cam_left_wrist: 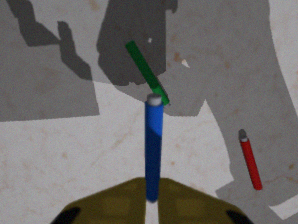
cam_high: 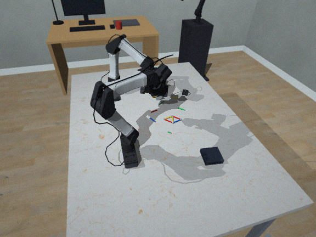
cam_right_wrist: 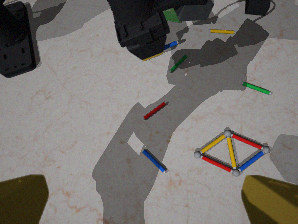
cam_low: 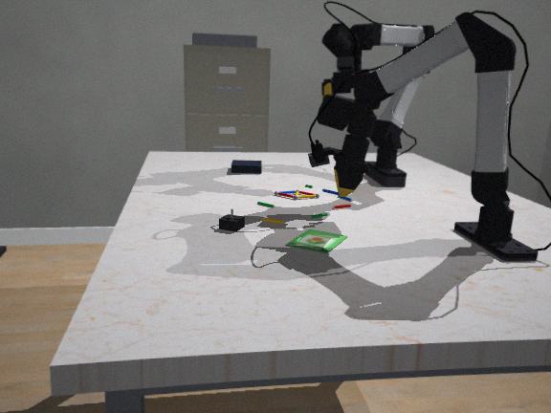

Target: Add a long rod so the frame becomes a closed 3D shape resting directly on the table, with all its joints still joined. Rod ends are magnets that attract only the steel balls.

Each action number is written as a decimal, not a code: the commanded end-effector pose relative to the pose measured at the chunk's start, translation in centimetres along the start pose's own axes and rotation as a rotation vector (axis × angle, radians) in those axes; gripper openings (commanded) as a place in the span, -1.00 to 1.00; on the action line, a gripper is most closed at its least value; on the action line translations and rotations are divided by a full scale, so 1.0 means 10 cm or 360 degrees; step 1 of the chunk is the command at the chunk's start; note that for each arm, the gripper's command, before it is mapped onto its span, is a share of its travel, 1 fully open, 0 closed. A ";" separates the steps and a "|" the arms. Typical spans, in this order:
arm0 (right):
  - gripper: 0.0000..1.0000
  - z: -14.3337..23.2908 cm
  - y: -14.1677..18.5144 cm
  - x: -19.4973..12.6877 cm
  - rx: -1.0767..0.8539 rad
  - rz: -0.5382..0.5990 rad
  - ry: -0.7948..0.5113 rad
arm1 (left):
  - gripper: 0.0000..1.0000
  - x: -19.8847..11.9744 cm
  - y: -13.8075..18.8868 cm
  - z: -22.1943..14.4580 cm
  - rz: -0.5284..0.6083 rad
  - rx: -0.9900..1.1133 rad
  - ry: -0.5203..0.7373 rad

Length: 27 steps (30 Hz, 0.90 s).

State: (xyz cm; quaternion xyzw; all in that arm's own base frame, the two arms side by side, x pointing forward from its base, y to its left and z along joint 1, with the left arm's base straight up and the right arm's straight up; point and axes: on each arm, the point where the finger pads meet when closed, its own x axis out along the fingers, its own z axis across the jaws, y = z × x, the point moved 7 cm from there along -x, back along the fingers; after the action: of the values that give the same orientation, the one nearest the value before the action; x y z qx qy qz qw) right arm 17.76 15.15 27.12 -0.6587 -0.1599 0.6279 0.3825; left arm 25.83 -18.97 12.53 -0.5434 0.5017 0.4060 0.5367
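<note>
The frame [cam_high: 173, 119] [cam_right_wrist: 231, 153] lies flat as two triangles sharing a yellow rod, with steel balls at its corners. My left gripper [cam_left_wrist: 152, 186] [cam_low: 345, 193] is shut on a blue rod [cam_left_wrist: 153, 140] [cam_right_wrist: 170, 46], held by one end above the table, its grey tip pointing away from the fingers. My right gripper [cam_right_wrist: 145, 184] is open and empty, high above the table beside the frame. Another blue rod [cam_high: 152, 119] [cam_right_wrist: 154, 160], a red rod [cam_high: 154, 111] [cam_left_wrist: 251, 164] [cam_right_wrist: 155, 110] and a dark green rod [cam_left_wrist: 145, 70] [cam_right_wrist: 178, 63] lie loose.
A bright green rod [cam_right_wrist: 257, 88] [cam_low: 265, 205], a yellow rod [cam_right_wrist: 221, 31] [cam_low: 273, 221] and a short green rod [cam_high: 169, 132] also lie loose. A green card [cam_low: 317, 240], a small black box [cam_low: 231, 223] and a dark box [cam_high: 212, 156] stand farther out.
</note>
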 end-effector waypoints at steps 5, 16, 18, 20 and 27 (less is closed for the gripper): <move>1.00 0.20 -0.06 -0.29 0.0323 0.0197 0.0347 | -1.00 0.14 -0.31 -0.44 -0.0476 0.0191 0.0314; 1.00 0.46 -0.11 -0.66 0.0473 0.0145 0.0605 | -1.00 0.39 -0.10 -0.91 -0.0894 0.0501 0.0686; 1.00 0.48 -0.12 -0.68 0.0473 0.0138 0.0610 | -1.00 0.40 -0.05 -0.96 -0.0950 0.0540 0.0735; 1.00 0.49 -0.12 -0.69 0.0468 0.0132 0.0607 | -1.00 0.40 -0.03 -0.98 -0.0978 0.0559 0.0760; 1.00 0.50 -0.15 -0.69 0.0437 0.0105 0.0582 | -1.00 0.46 0.16 -1.04 -0.1056 0.0652 0.0852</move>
State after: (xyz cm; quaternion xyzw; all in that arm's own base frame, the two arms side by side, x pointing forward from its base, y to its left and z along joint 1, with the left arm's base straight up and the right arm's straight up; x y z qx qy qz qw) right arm 12.68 13.24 32.63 -0.7086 0.0161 0.5320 0.4633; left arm 23.51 -27.52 7.24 -0.6118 0.5159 0.0548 0.5971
